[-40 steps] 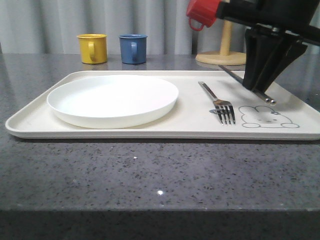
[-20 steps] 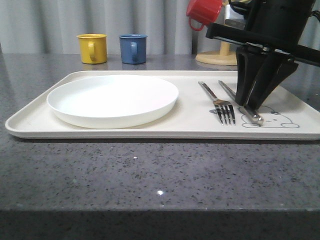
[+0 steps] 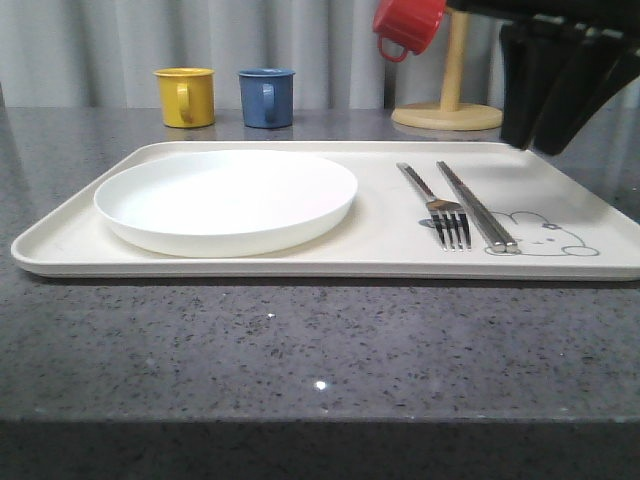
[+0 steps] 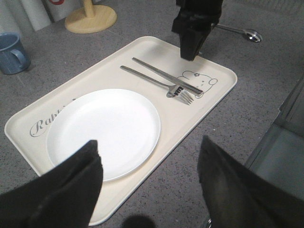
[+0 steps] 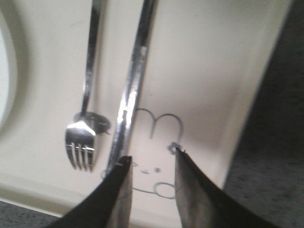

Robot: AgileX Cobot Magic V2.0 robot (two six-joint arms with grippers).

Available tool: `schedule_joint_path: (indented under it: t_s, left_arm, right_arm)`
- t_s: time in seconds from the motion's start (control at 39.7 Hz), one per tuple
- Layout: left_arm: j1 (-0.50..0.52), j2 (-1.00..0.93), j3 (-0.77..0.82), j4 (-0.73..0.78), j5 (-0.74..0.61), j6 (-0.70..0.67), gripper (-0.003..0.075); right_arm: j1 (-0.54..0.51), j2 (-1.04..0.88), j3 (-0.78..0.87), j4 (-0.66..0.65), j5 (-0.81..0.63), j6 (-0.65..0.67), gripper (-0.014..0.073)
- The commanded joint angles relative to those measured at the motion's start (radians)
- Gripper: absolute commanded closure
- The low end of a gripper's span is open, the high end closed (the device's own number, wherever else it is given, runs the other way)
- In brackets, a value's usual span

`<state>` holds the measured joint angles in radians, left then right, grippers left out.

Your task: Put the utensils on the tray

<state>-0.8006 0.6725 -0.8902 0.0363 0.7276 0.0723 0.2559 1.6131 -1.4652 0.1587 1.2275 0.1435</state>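
Tray: one large cream rectangular tray (image 3: 250, 262) with a low rim, on the speckled grey counter (image 3: 300, 350).
Plate: one round shallow white plate (image 3: 226, 198) on the tray's left half.
Fork: one slim shiny steel fork (image 3: 436, 203) lying flat on the tray, right of the plate.
Chopsticks: one pair of flat steel chopsticks (image 3: 476, 203), just beside the fork, tips at the grey rabbit drawing (image 3: 545, 234).
Spoon: one steel spoon (image 4: 240, 32) on the counter, off the tray; its shape is small and hard to confirm.
Mugs: three; yellow mug (image 3: 185, 96), blue mug (image 3: 266, 97), red mug (image 3: 407, 24) on a wooden stand (image 3: 449, 108).
Right gripper (image 5: 151, 164): raised above the tray's right end, fingers spread, holding nothing.
Left gripper (image 4: 147, 185): high over the tray's near edge, fingers wide apart, empty.
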Motion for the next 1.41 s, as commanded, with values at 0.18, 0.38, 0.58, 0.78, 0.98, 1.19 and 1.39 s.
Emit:
schedule_joint_path:
  t_s: [0.18, 0.38, 0.58, 0.78, 0.98, 1.19, 1.39]
  left_arm:
    - [-0.007, 0.003, -0.026, -0.007, -0.077, -0.009, 0.0300]
    - [-0.007, 0.003, -0.026, -0.007, -0.077, -0.009, 0.0300]
    - [-0.007, 0.003, -0.026, -0.007, -0.077, -0.009, 0.0300]
    - [-0.007, 0.003, -0.026, -0.007, -0.077, -0.009, 0.0300]
    - [-0.007, 0.003, -0.026, -0.007, -0.077, -0.009, 0.0300]
    - [-0.007, 0.003, -0.026, -0.007, -0.077, -0.009, 0.0300]
    - [-0.007, 0.003, -0.026, -0.007, -0.077, -0.009, 0.0300]
  right_arm:
    - [-0.165, -0.133, -0.008, -0.184, 0.117, -0.035, 0.0336]
    - [-0.326, -0.129, 0.013, -0.187, 0.117, -0.165, 0.0336]
    - [-0.437, -0.098, 0.015, -0.188, 0.108, -0.268, 0.0336]
    - [-0.465, -0.034, 0.015, -0.188, 0.102, -0.296, 0.0336]
    - [-0.465, 0.045, 0.015, -0.188, 0.088, -0.325, 0.0336]
    - [-0.465, 0.102, 0.015, -0.185, 0.059, -0.325, 0.0336]
    - [-0.465, 0.122, 0.014, -0.179, 0.054, -0.325, 0.0339]
